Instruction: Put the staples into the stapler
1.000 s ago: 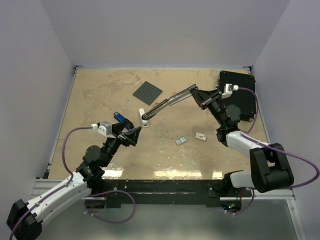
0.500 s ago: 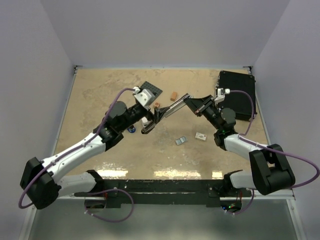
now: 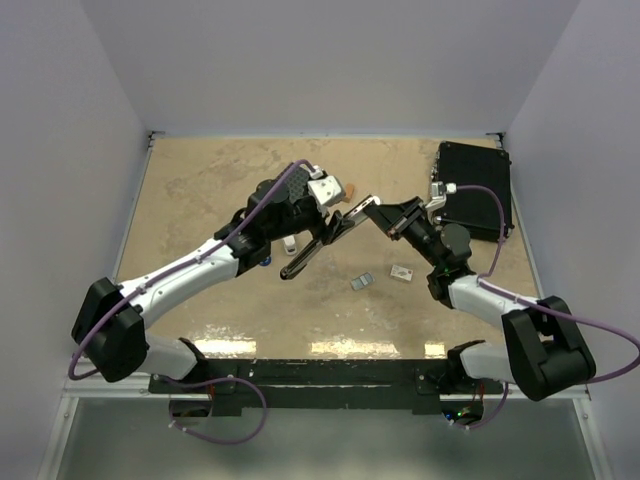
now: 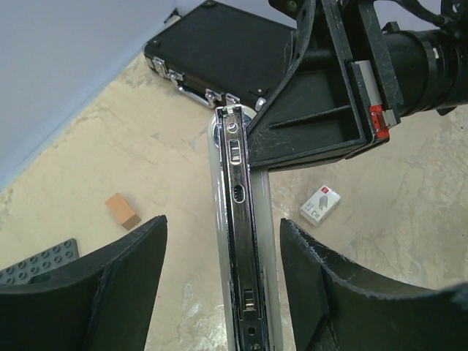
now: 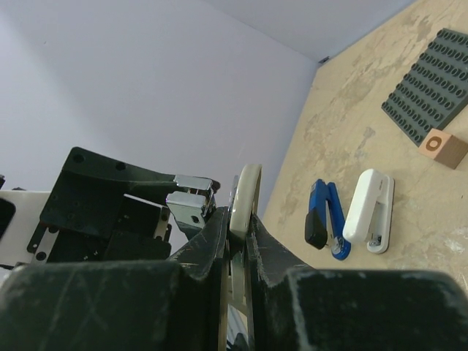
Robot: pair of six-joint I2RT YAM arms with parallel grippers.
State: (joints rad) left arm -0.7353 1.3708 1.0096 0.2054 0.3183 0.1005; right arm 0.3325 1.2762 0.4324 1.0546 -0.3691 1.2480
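whitish staples point(image 4: 320, 204) clear from left wrist

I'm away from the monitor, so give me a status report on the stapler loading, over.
Right gripper shut on stapler. Left gripper open, straddling its metal rail. Staples box lying on table, untouched.

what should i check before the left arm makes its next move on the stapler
1. Hold: right gripper shut on the stapler, ok.
2. Access: stapler swung open, metal rail exposed, ok.
3. Clearance: left gripper open, a finger on each side of the rail, gaps on both sides, ok.
4. Supply: no gripper holds staples, not ok; the staples box lies on the table, the grey tray piece near it.
5. Rail empty of old staples: cannot tell.
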